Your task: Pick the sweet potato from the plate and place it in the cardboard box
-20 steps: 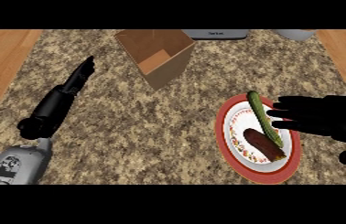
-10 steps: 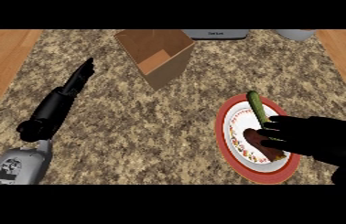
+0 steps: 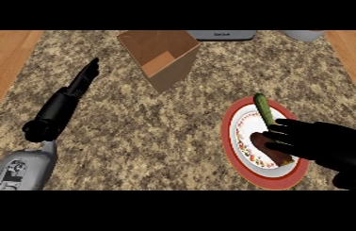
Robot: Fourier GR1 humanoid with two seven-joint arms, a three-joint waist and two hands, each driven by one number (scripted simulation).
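Note:
A dark brown sweet potato (image 3: 262, 144) lies on a red-rimmed white plate (image 3: 236, 154) at the lower right of the counter, beside a green cucumber (image 3: 263, 109). My right hand (image 3: 316, 143) rests over the potato's right half, fingers stretched nearly straight over it and hiding part of it; whether they pinch it cannot be seen. The open cardboard box (image 3: 160, 55) stands at the back centre. My left hand (image 3: 82, 79) is at the left, fingers straight and pointing away, holding nothing.
A grey appliance (image 3: 222, 35) and a pale bowl (image 3: 303, 35) sit along the counter's back edge. Wooden floor shows beyond the counter's left and right edges. Granite surface stretches between the box and the plate.
My right hand has come down and leftward from above the plate's right edge onto the sweet potato. The left arm has not moved.

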